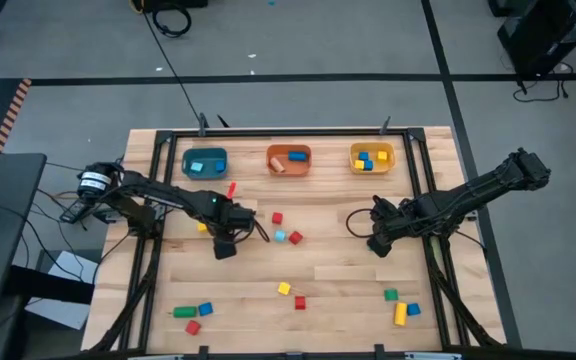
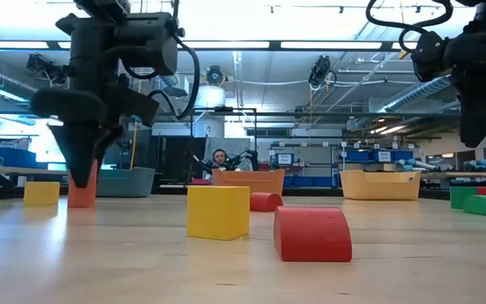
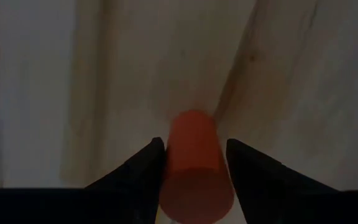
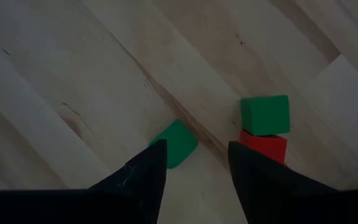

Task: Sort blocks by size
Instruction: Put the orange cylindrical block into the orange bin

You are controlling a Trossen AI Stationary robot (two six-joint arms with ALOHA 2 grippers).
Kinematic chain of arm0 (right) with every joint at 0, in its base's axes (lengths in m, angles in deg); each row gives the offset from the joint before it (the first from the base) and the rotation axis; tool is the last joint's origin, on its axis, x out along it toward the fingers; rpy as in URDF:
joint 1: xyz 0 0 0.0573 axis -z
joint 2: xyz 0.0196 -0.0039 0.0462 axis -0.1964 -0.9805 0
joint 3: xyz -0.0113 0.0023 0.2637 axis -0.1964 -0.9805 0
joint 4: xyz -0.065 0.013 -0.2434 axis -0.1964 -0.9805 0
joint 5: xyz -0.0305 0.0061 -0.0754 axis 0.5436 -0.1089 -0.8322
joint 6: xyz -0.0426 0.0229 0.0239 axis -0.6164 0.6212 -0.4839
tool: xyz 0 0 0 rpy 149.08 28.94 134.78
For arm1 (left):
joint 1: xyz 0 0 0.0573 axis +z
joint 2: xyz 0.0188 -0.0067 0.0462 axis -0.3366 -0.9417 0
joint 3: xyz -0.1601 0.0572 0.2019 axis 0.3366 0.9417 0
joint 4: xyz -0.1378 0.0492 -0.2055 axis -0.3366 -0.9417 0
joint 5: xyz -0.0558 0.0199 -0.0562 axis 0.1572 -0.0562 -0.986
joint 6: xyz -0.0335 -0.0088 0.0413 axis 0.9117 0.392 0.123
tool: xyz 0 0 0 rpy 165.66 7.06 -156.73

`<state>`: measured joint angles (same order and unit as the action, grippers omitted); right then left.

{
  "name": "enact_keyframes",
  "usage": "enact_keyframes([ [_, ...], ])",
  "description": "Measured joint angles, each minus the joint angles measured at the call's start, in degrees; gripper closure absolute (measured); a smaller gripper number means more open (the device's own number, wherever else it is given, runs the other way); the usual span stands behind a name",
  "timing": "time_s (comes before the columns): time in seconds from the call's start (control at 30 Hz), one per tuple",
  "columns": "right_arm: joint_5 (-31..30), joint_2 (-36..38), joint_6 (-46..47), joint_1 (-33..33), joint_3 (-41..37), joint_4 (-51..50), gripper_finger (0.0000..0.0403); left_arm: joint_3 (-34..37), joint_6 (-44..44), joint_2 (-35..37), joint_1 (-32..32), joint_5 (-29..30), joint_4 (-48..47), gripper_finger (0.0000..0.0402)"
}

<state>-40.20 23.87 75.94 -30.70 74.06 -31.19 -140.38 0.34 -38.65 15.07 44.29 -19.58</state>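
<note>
- We see the left tool [image 3: 194, 163] straddling an upright orange block [image 3: 194, 168] on the surface [image 1: 328, 275].
- Our right tool [image 4: 194, 163] hangs spread above a green block [image 4: 176, 142].

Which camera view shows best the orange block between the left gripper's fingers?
The left wrist view: the orange block fills the gap between the left gripper's fingers. The low view shows it partly, under the gripper. In the high view the gripper hides it. The right wrist view misses it.
</note>
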Motion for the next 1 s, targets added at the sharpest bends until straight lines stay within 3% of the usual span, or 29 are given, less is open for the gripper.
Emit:
enact_keyframes([
  [0.23,0.0,0.0,0.0,0.0,0.0,0.1,0.0218,1.1,0.0,0.1,0.0,-1.7,1.1,0.0266],
  [0.5,-0.2,0.0,0.0,0.0,0.0,0.2,0.0218,0.4,1.2,0.1,0.0,0.2,4.7,0.0264],
  [0.63,-0.3,0.0,0.0,0.0,0.0,0.2,0.0218,-3.5,0.9,1.0,0.3,3.8,5.2,0.0264],
  [0.77,-0.6,0.0,0.0,0.0,0.0,0.5,0.0218,-9.4,-4.9,1.6,2.0,6.8,6.2,0.0264],
  [1.0,-1.8,0.0,0.5,1.0,0.0,2.7,0.0218,-20.3,-17.8,1.6,11.4,10.0,9.7,0.0264],
])
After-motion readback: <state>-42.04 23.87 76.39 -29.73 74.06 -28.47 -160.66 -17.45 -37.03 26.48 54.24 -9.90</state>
